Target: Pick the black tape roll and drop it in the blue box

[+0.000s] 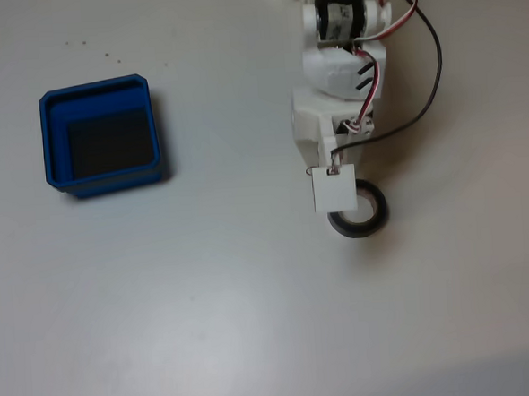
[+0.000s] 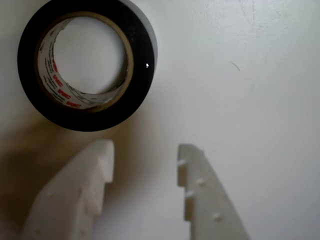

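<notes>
Overhead, the fixed view showed the white arm (image 1: 338,77) reaching down from the top edge, with red, white and black wires (image 1: 420,27) looping off its right side. A small white square plate (image 1: 333,190) at the arm's lower end covered the left part of the roll (image 1: 366,219), so only the right and lower arc of the black ring showed there. The hand itself was hidden under the arm in that view.

In the wrist view the hand (image 2: 145,155) stood open, its two white fingers (image 2: 87,185) spread with bare counter between them and gripping nothing. The roll (image 2: 80,117) lay flat on the counter just beyond the left fingertip, up and to the left, apart from both fingers. Its pale core carried small red print too blurred to read, and the roll's top edge was cut off by the frame. Nothing lay between the fingertips and the roll.

The box (image 1: 102,136) sat well apart to the left in the fixed view, upright, its dark floor bare. A few tiny dark specks (image 1: 94,47) dotted the counter above it.

The counter (image 1: 218,326) was plain off-white and matte, with a soft shadow under the hand and a darker band along the bottom right corner of the fixed view.
</notes>
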Robot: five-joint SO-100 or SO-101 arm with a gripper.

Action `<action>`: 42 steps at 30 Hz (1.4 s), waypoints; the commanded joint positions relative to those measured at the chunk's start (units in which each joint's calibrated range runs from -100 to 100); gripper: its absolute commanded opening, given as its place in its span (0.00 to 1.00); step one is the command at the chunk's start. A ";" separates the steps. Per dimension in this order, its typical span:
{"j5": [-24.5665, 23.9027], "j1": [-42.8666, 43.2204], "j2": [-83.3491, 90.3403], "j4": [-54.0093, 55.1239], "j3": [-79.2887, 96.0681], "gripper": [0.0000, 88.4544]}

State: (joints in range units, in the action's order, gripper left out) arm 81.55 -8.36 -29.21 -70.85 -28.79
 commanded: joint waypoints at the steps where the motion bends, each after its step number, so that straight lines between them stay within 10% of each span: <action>1: -1.79 -0.19 -1.14 0.23 -3.83 0.13; 23: -13.70 2.06 -3.65 0.14 -3.83 0.15; 42: -14.75 1.18 -3.98 5.01 -4.18 0.22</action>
State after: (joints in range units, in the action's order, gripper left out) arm 67.86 -6.38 -33.70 -66.75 -28.79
